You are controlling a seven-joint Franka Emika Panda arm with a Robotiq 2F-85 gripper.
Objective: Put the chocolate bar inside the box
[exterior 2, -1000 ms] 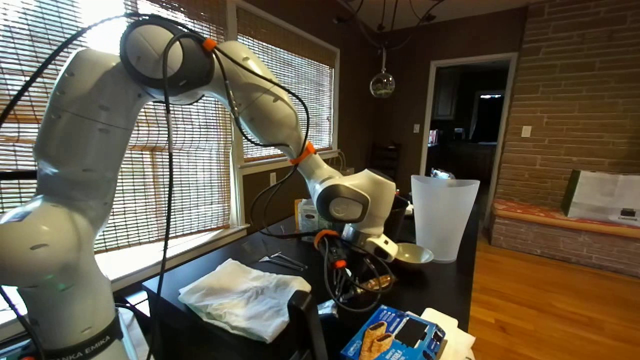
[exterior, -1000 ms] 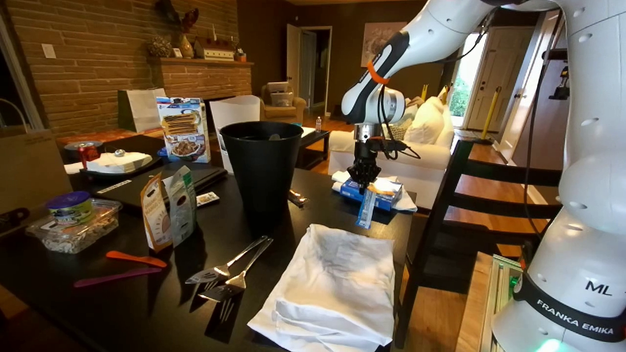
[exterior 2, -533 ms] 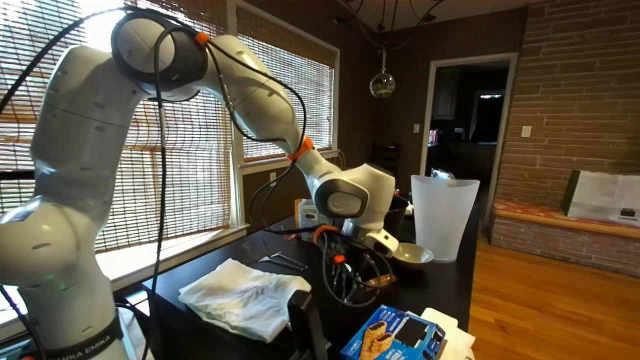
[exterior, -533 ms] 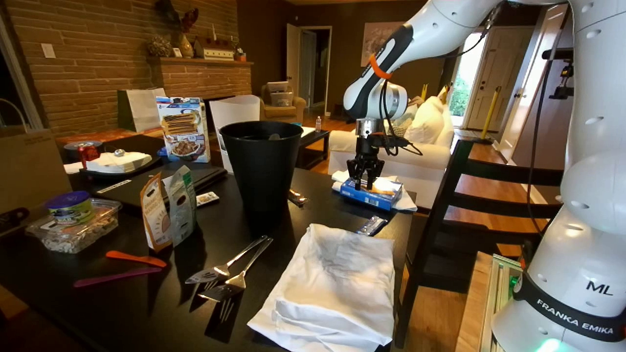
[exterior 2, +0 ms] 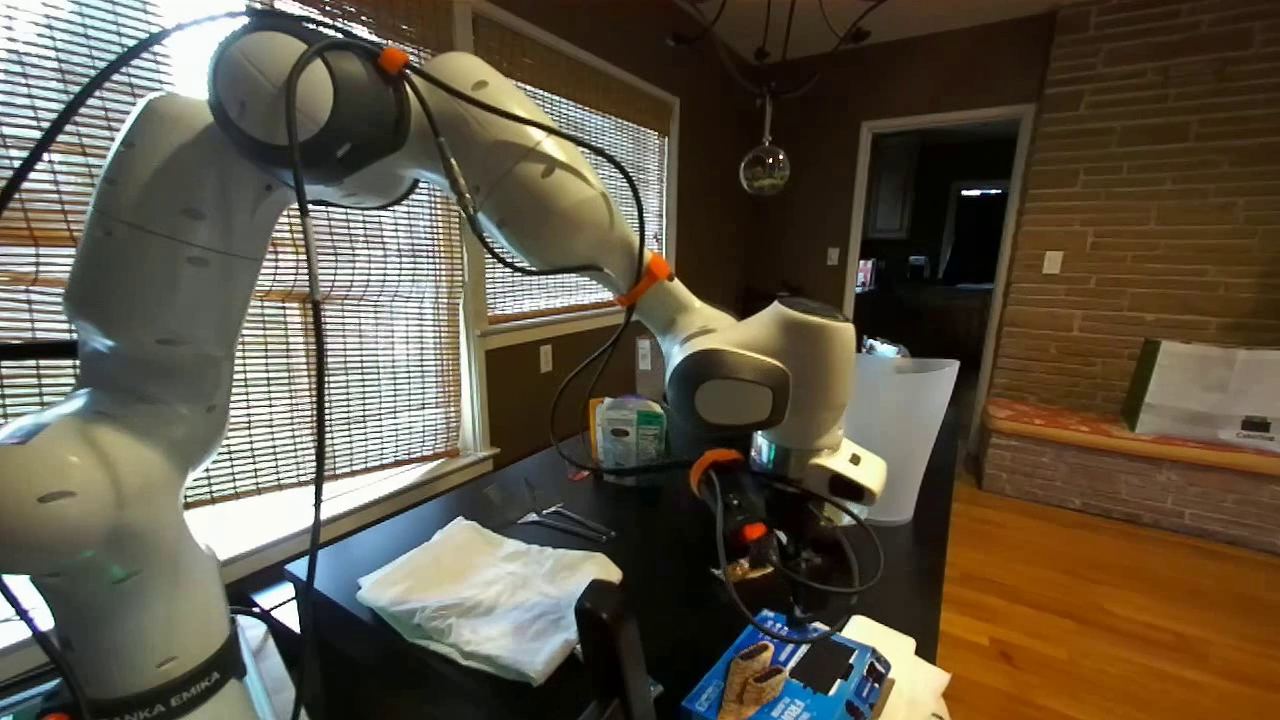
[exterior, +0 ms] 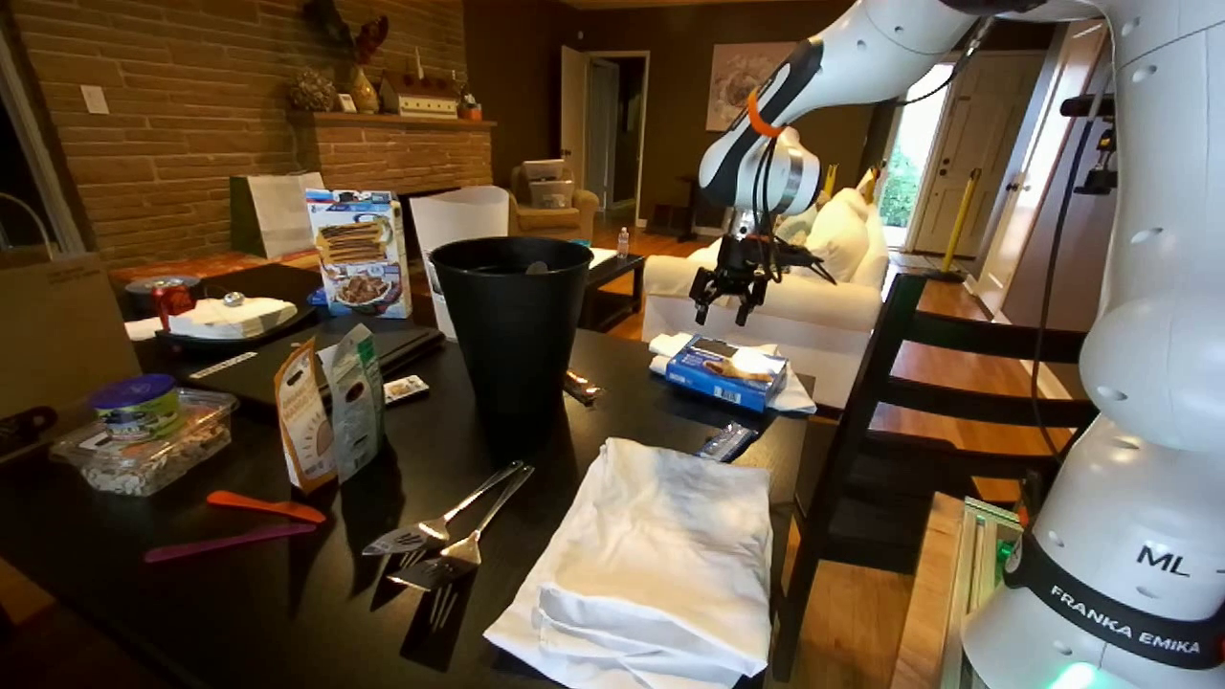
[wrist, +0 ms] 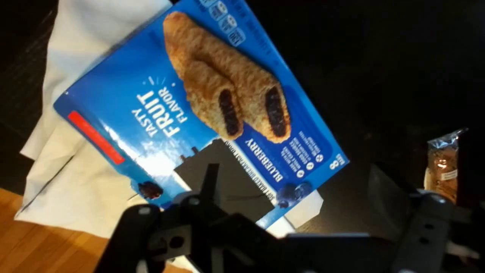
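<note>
Exterior view: bar (exterior: 728, 442) and box (exterior: 725, 375) below pincer (exterior: 722, 318).

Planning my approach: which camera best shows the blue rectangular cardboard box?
The wrist view: the blue cardboard box appears large, BLUEBERRY legible, though the black gripper overlaps one end. In an exterior view the box is whole but small; in an exterior view it is cropped below.

Home: white sofa (exterior: 835, 301), armchair (exterior: 555, 225), mantel (exterior: 392, 122), woven blinds (exterior 2: 385, 340).
</note>
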